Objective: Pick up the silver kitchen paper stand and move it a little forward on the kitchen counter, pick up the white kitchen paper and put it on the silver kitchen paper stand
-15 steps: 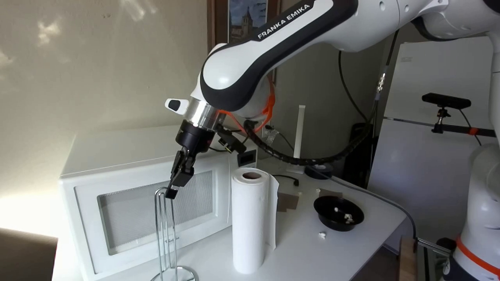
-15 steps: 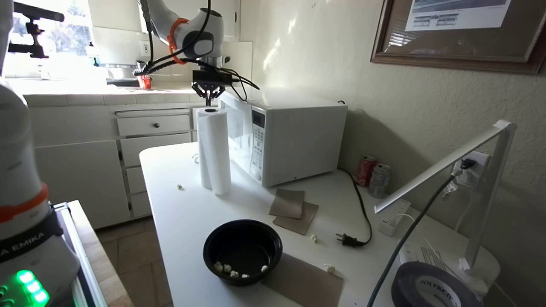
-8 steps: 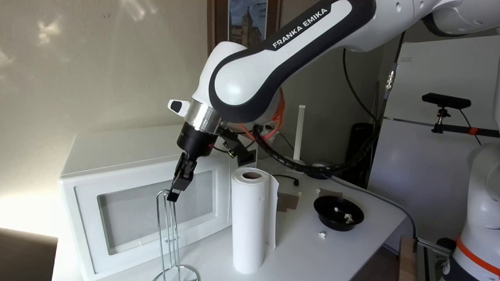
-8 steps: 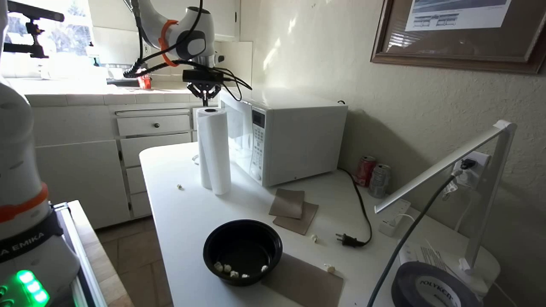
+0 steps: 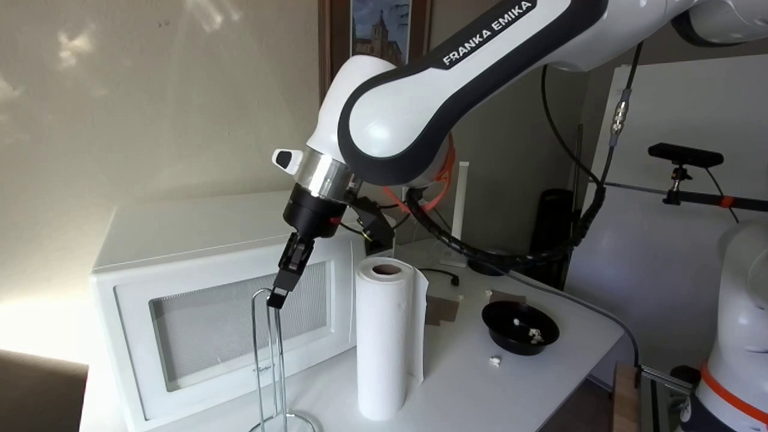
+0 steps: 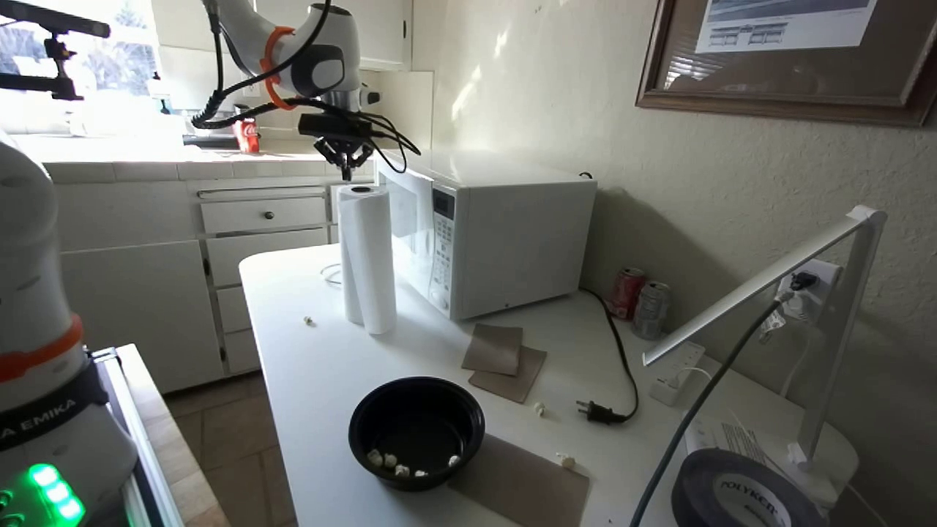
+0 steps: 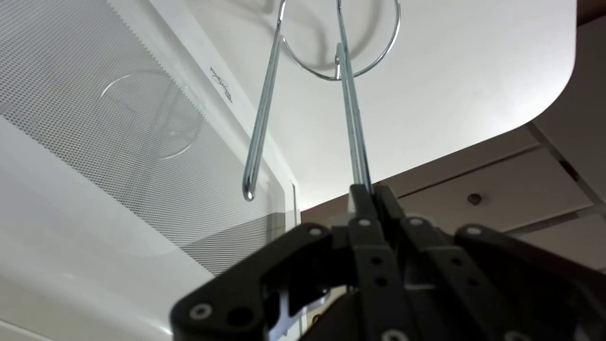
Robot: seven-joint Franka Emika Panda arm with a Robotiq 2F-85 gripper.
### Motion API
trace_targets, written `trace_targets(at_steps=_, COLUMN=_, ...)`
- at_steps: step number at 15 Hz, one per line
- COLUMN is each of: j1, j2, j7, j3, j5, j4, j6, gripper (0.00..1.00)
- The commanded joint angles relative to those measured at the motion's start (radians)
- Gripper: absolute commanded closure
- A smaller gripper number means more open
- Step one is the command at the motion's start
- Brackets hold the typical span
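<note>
The silver kitchen paper stand is upright in front of the microwave. My gripper is shut on one side of its top loop. In the wrist view the wire of the stand runs up into my gripper, while another loop is free to the left. Whether its ring base touches the kitchen counter I cannot tell. The white kitchen paper stands upright to the stand's right in that exterior view, apart from it. In an exterior view the white kitchen paper hides most of the stand.
A white microwave stands close behind the stand and roll. On the counter are a black bowl with popcorn, brown pieces, a power plug, a white lamp and a tape roll. The counter's rounded edge lies nearby.
My gripper and the held stand have shifted together, rightward toward the roll in one exterior view and leftward in the other. The white kitchen paper has not moved.
</note>
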Motion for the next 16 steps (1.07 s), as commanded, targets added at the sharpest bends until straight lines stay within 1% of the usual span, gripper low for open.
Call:
trace_targets(at_steps=1, j1=0.013, j2=-0.049, j7=0.077, j3=0.003, j5=-0.022, j4=-0.045, j6=0.002, gripper=0.98)
trace_targets(at_steps=16, j1=0.055, j2=-0.107, j7=0.27, j3=0.002, j5=-0.094, j4=-0.107, j6=-0.007, gripper=0.98)
